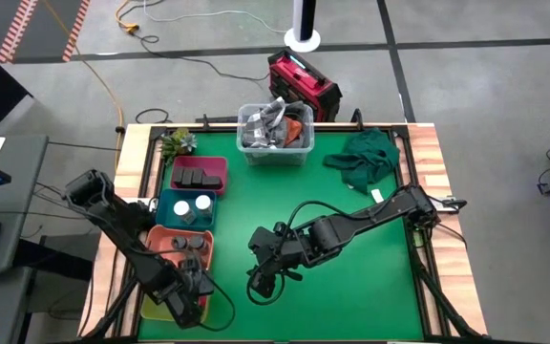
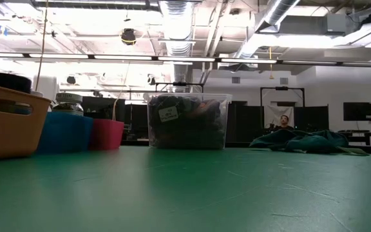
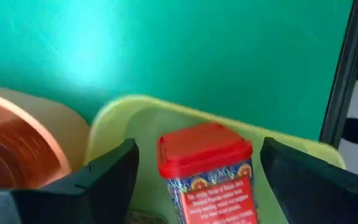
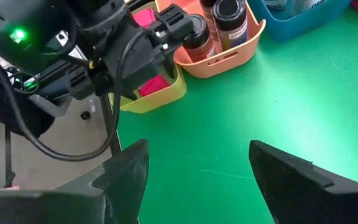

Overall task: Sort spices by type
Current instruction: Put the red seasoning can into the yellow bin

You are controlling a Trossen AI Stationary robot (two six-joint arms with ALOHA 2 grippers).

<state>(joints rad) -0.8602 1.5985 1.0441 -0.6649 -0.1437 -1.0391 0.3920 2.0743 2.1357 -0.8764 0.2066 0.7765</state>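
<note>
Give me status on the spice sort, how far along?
Mostly done: black boxes in the red tray, white-topped jars in the blue tray, dark jars in the orange tray. In hand: left gripper open around a red-lidded box standing in the yellow tray. Right gripper empty over the mat; no loose spices visible.
</note>
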